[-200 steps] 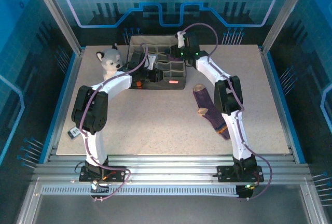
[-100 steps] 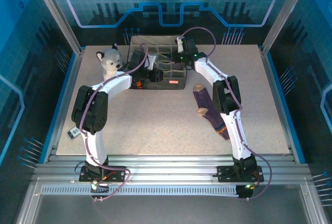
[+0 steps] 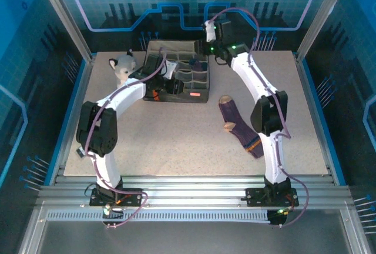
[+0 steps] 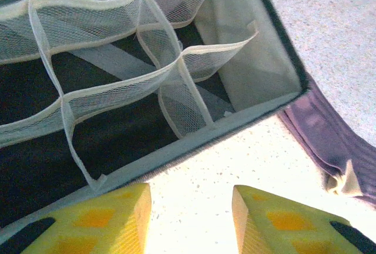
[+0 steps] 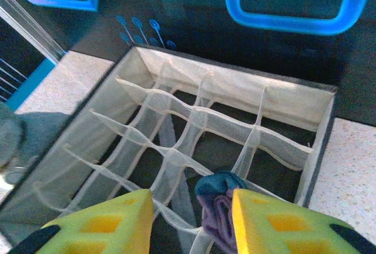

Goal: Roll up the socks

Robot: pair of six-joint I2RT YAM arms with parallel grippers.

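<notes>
- The right fingers [image 5: 100, 224] are spread and grasp nothing; they hang above the fabric organiser [image 5: 235, 86], over its far-right corner
- Directly below the gap between them, a rolled sock bundle [image 5: 216, 207], purple with a teal-navy end, sits tucked in one mesh compartment, free of both pads
- The left fingers [image 4: 106, 219] are also released and empty; they sit low over the counter [image 4: 223, 166], just outside the organiser's wall, with bare speckled surface between them
- Ahead and to the right of the left fingers, a fold of purple fabric [image 4: 329, 142] lies against the organiser's outer corner; I cannot tell what it is
- In the overhead view a flat purple sock [image 3: 238, 126], tan at toe and heel with an orange-and-dark band at its near end, lies unrolled on the counter, well apart from both sets of fingers and nearer the arm bases; I cannot tell if a second sock lies under it
- Judged step: the bundle looks stowed and let go, so this is the changeover to the remaining sock
- The next move likely calls for both arms to leave the organiser and come down at the flat sock, one pinning the toe end while the other rolls toward the cuff; the thin knit will need a low, close pinch
</notes>
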